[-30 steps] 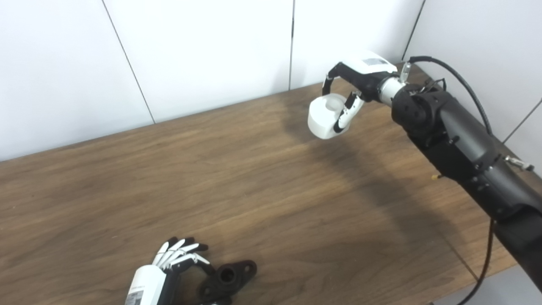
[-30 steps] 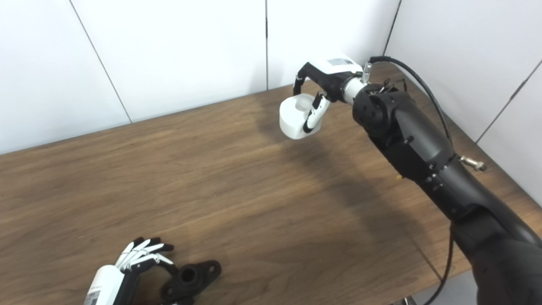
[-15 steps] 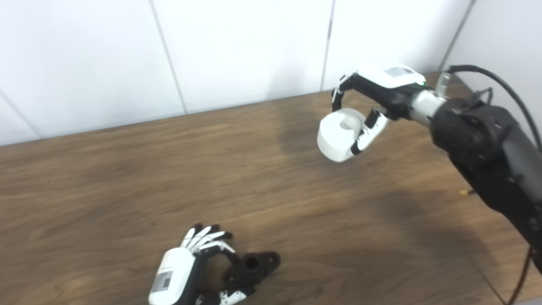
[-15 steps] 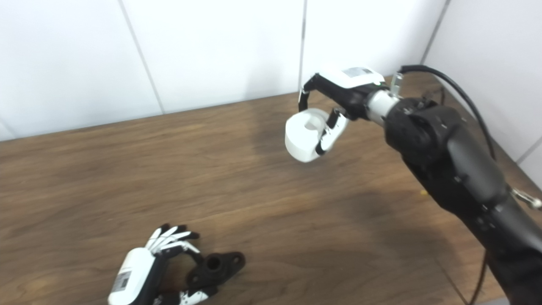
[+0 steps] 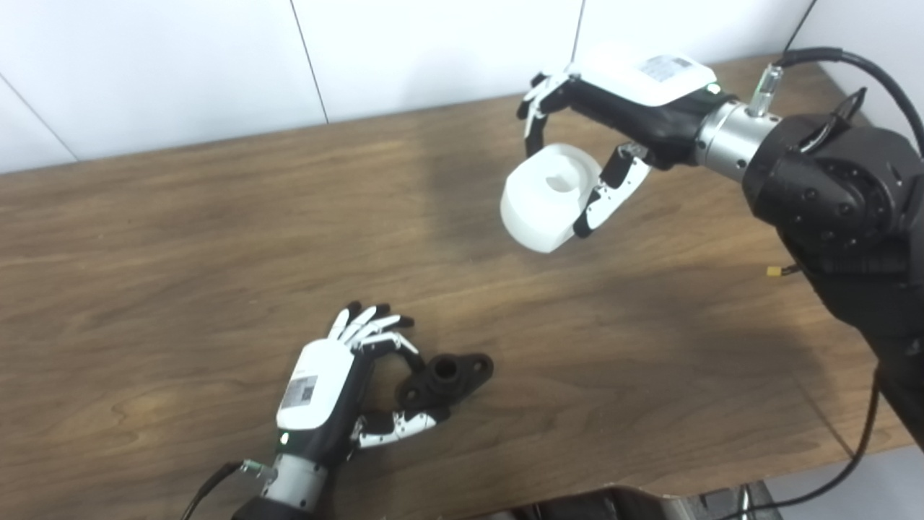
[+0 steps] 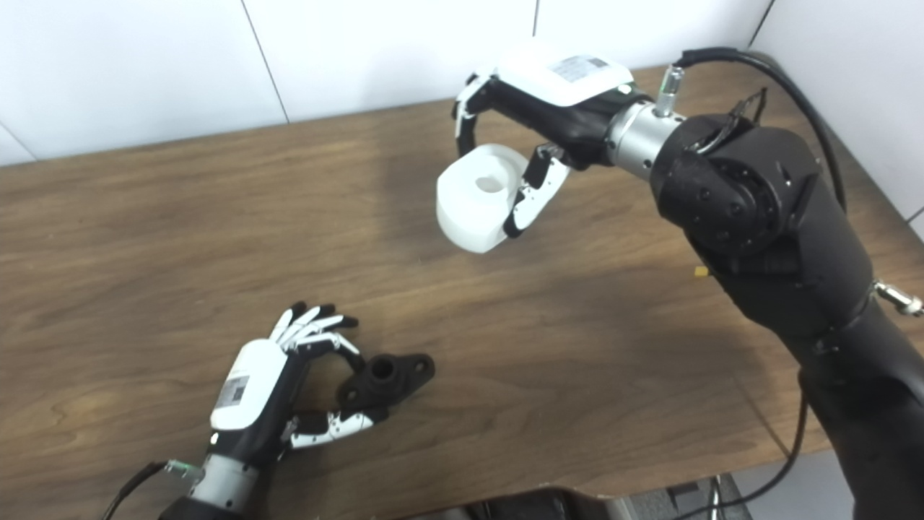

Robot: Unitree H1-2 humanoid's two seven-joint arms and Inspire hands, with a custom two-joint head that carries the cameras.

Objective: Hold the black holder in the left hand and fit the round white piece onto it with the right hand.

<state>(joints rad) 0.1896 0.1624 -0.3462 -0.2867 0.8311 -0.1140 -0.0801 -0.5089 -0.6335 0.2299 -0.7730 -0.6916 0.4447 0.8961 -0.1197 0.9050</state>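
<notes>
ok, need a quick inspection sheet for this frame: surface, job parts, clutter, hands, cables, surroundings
Surface: wooden table, dark grain, shadow under the right arm.
Job's things: black holder low at the table, at the left hand's fingers; round white piece held up above the table, far from the holder, not fitted.
Clutter: small yellow bit by the right forearm, too small to identify.
Hands: left hand curled around the holder; whether it grips it, cannot tell. Right hand shut on the white piece.
Cables: black cable loops at the right wrist; another cable hangs off the table's right edge.
Surroundings: white wall panels behind the table.
</notes>
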